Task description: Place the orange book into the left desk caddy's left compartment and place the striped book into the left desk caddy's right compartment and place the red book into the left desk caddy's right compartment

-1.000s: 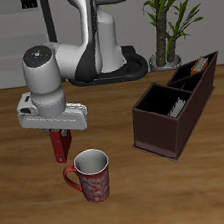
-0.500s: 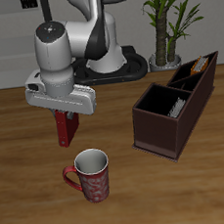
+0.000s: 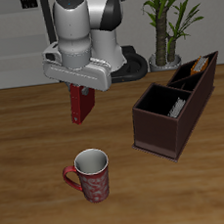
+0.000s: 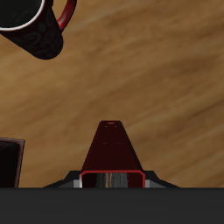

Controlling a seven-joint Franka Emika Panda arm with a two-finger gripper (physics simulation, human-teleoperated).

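Gripper (image 3: pixel 79 89) clamped on the red book (image 3: pixel 79 106), book suspended clear of the table (image 3: pixel 30 153).

The jaws are closed on the book's upper end; the dark red cover hangs downward, slightly tilted, with pale page edges visible in the wrist view (image 4: pixel 111 179). No legible writing or label on the book or gripper. The arm reaches forward from its base, wrist pointing down. A red patterned mug (image 3: pixel 91 175) stands on the table below, nearer the front edge. The desk caddy (image 3: pixel 169 117), dark brown, stands well apart; the striped book (image 3: pixel 170 100) sits in its front compartment (image 3: pixel 162 99), the orange book (image 3: pixel 199 65) in its back compartment (image 3: pixel 191 73).
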